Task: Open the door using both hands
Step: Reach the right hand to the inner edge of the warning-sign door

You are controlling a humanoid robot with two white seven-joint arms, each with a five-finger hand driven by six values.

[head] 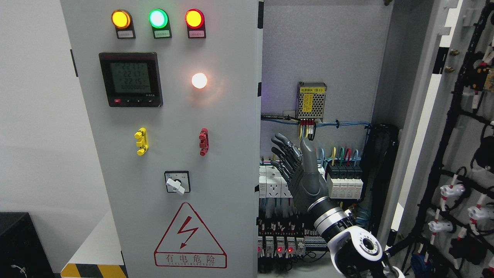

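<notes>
Electrical cabinet, double doors. The left door [173, 154] stands closed, facing me, long axis vertical; the right door [459, 154] is swung well open at frame right, wiring side showing. My right robot hand [295, 170] is raised inside the opening, fingers spread, gripping nothing. I would probably hook the left door's free edge [257, 185] and pull outward evenly.

Right cabinet door [459, 154] swung wide open, wiring harness on its inner face; grey left door [170, 162] closed.
</notes>
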